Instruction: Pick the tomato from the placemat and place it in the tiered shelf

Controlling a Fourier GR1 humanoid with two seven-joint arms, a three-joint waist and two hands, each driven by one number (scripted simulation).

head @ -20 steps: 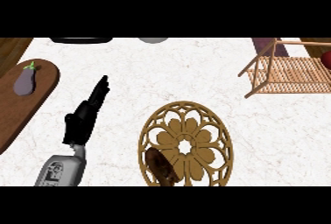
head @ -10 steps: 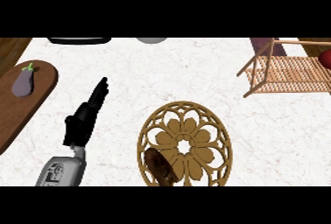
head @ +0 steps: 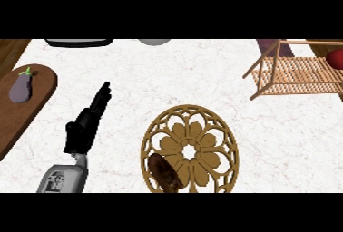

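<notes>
The tomato [head: 335, 59] sits in the tiered shelf [head: 295, 77] at two o'clock. The left hand [head: 85, 126], fingers straight and together, rests at eight o'clock beside the ornate placemat [head: 191, 149]; the right hand is out of sight.

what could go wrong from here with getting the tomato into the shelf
The tomato sits at the view's right edge, by the shelf, with part of it cut off, so whether it is properly seated cannot be judged; it might roll. No right hand shows, so its grip cannot be checked. The left hand lies open on the counter; a sweep leftward might reach the wooden board under the eggplant.
</notes>
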